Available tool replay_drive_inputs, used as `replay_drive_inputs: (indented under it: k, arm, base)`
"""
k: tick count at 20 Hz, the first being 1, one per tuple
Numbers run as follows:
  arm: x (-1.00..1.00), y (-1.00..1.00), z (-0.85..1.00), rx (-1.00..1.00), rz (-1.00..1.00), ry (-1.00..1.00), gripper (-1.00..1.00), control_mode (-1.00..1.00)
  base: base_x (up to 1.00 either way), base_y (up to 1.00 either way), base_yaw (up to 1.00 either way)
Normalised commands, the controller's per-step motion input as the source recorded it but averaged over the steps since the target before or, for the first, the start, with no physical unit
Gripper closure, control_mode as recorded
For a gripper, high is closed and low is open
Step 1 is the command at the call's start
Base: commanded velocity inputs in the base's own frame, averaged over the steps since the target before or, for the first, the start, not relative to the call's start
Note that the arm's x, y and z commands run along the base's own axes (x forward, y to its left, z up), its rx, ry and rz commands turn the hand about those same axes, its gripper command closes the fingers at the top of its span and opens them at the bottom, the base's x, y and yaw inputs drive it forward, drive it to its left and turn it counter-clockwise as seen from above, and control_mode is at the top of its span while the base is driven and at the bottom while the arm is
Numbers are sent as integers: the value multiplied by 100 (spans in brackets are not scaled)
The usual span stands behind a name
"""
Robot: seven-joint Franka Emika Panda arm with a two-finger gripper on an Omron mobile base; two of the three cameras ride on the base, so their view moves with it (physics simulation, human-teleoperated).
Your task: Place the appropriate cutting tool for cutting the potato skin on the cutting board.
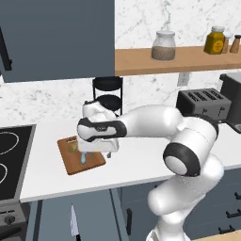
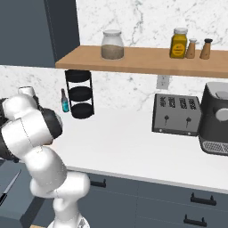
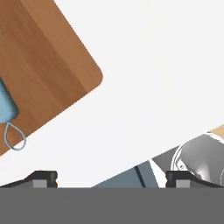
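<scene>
The light-blue peeler lies flat on the wooden cutting board, its looped end near the front edge of the board. In the left base view the peeler rests just beside the potato on the board. The gripper hovers above the white counter just beside the board, fingers spread wide apart, holding nothing. A knife lies below the counter edge.

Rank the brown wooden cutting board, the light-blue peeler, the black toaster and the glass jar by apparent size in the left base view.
1. Black toaster
2. Brown wooden cutting board, partly hidden by the arm, so close to the toaster
3. Glass jar
4. Light-blue peeler
</scene>
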Motion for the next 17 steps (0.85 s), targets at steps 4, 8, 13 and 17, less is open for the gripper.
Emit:
replay_drive_inputs:
  k: [4,8,13,17]
  arm:
    - [-99,-100,29,0,3,-2,-100,-100]
    - [-94,-100,69,3,9,-7,-100,-100]
    - [-96,-98,75,3,13,-1,-100,-100]
    - [-100,-83,45,0,16,-16,-100,-100]
  base:
    - [0,0,0]
    - [0,0,0]
    - [0,0,0]
    - [0,0,0]
